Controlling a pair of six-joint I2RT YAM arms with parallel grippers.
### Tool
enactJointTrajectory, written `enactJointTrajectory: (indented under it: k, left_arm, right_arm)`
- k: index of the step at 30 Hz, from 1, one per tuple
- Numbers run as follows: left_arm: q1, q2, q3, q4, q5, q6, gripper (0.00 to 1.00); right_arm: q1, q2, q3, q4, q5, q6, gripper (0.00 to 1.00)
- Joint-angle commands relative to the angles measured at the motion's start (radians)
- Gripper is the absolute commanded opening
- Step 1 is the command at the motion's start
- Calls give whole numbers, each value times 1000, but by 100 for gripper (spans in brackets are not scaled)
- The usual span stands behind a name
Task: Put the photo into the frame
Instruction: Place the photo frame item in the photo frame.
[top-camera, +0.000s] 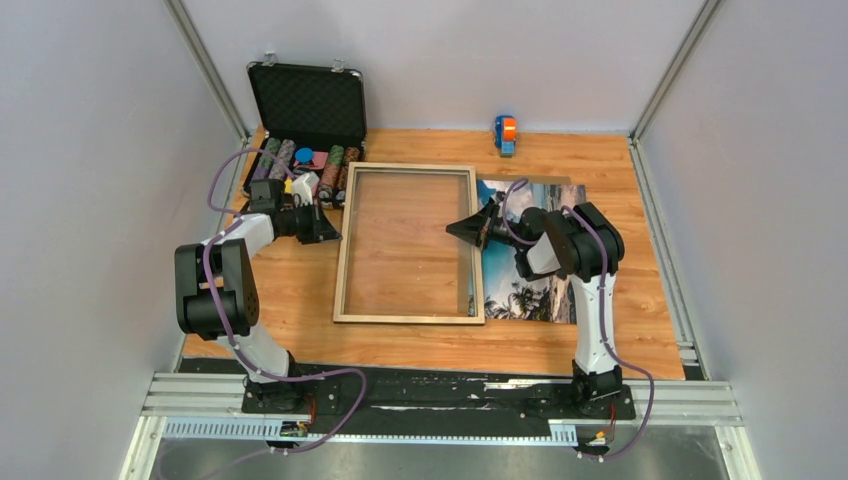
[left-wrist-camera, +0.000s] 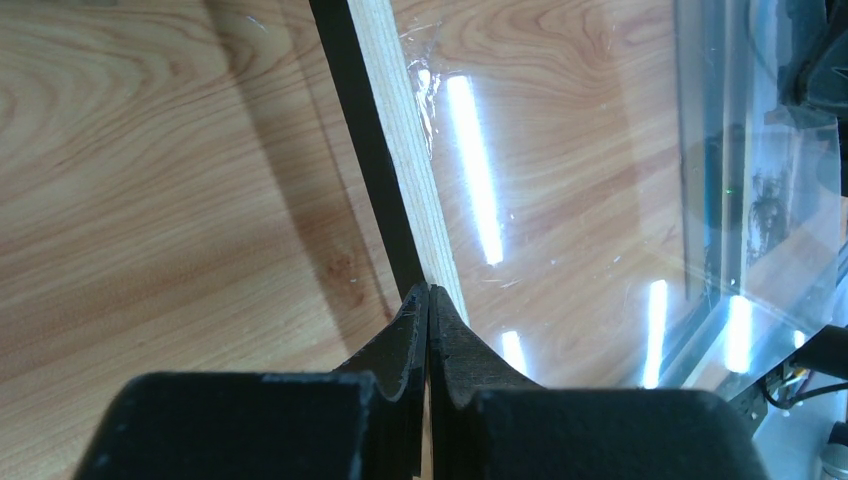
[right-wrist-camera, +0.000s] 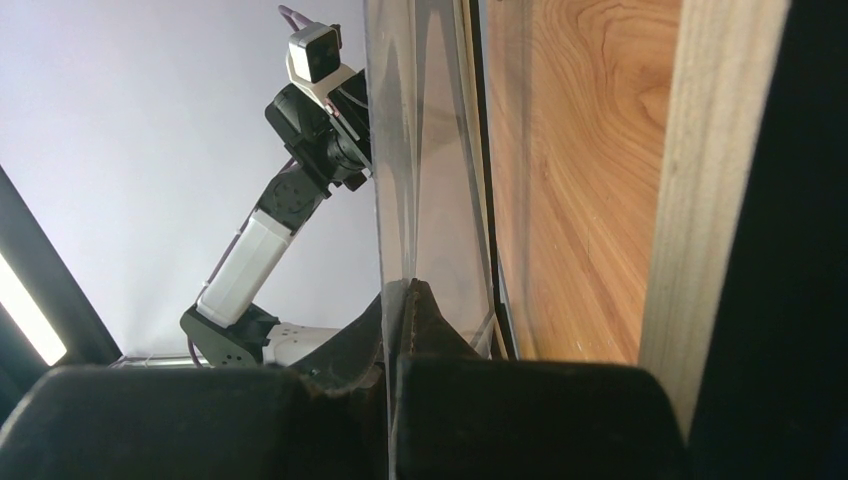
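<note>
We see the frame (top-camera: 410, 167) flat on the table (top-camera: 640, 340); the photo (top-camera: 525, 295) lies against its right side.

Nothing legible anywhere: no text, label, brand, number or sign. Blank to the eye on the frame (top-camera: 408, 318), the photo (top-camera: 525, 295), the open black case (top-camera: 308, 100) and its chips (top-camera: 335, 165). Too small to read on the small blue-and-orange object (top-camera: 506, 133).
</note>
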Motion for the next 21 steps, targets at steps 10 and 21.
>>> enactJointTrajectory:
  k: [10, 21]
  left_arm:
    - [7, 0, -10, 14, 2, 11, 2]
    - [7, 5, -12, 18, -4, 9, 0]
  right_arm:
    - [29, 23, -2, 99, 33, 18, 0]
    - [31, 22, 4, 91, 27, 52, 0]
